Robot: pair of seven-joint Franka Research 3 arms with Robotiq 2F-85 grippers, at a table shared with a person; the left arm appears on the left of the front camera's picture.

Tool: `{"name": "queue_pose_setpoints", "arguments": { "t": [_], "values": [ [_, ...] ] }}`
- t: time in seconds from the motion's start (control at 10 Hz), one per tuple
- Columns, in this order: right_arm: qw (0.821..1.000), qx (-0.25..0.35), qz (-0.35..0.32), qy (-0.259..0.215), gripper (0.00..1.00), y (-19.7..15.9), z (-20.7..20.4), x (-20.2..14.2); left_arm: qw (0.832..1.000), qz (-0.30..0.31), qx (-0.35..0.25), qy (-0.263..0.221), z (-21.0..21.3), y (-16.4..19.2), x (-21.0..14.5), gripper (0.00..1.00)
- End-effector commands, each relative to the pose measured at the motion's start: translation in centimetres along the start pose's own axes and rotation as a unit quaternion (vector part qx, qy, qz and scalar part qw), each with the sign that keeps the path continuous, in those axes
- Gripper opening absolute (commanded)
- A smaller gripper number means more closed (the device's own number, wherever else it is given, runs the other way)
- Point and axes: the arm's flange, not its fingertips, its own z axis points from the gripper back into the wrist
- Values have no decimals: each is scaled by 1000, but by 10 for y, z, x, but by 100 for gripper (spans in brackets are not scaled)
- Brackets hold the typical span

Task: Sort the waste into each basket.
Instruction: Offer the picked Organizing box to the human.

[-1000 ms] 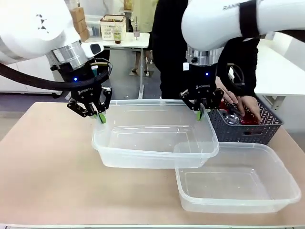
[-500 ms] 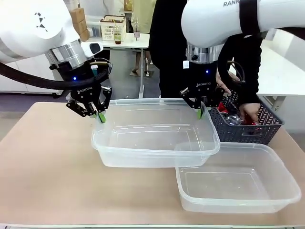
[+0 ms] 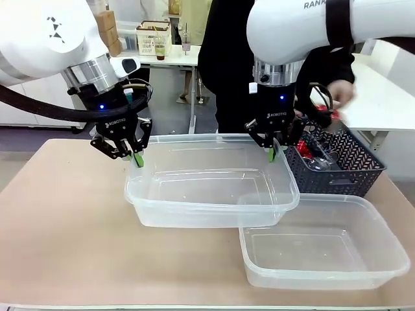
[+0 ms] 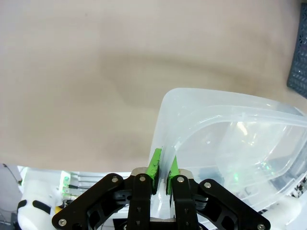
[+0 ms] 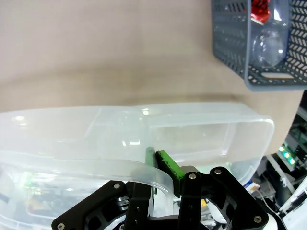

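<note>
Left gripper: the left gripper stands in the upper left of the front view. Its green pads are pressed together on the far left rim of the upper tub. The left wrist view shows the left gripper pinching that thin clear rim.
Right gripper: the right gripper stands at upper centre-right. It is clamped on the far right rim of the same tub. In the right wrist view the right gripper holds the rolled edge between its pads.
Upper tub: clear and empty, it is held at both far corners and sits in the middle of the frame. Its near right corner overlaps the far left corner of the lower tub. It also shows in the wrist views.
Lower tub: clear and empty, it rests on the table at lower right.
Waste: red pieces and a clear bottle lie in the dark lattice basket.
Dark lattice basket: it stands at the right edge, just behind the lower tub and beside the right gripper. It sits in the upper right of the right wrist view.
Person's hand: the person's hand is raised above the basket, blurred. Something red is just under it, too smeared to name.
</note>
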Motion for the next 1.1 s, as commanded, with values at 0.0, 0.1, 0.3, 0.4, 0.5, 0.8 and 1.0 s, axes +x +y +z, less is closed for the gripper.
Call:
{"name": "queue_pose_setpoints", "arguments": {
  "t": [0.0, 0.1, 0.3, 0.4, 0.5, 0.8, 1.0],
  "values": [
    [1000, -11, 2, 2, 6, -2, -2, -1, 1000, 11, -21, -3, 11, -2, -2, 7],
    [1000, -11, 2, 2, 6, -2, -2, -1, 1000, 11, -21, -3, 11, -2, -2, 7],
    [1000, -11, 2, 2, 6, -2, -2, -1, 1000, 11, -21, -3, 11, -2, -2, 7],
    [1000, -11, 2, 2, 6, -2, -2, -1, 1000, 11, -21, -3, 11, -2, -2, 7],
    [1000, -11, 2, 2, 6, -2, -2, -1, 1000, 11, -21, -3, 11, -2, -2, 7],
    [1000, -11, 2, 2, 6, -2, -2, -1, 1000, 11, -21, -3, 11, -2, -2, 7],
    [1000, -11, 2, 2, 6, -2, -2, -1, 1000, 11, -21, -3, 11, -2, -2, 7]
  ]
}}
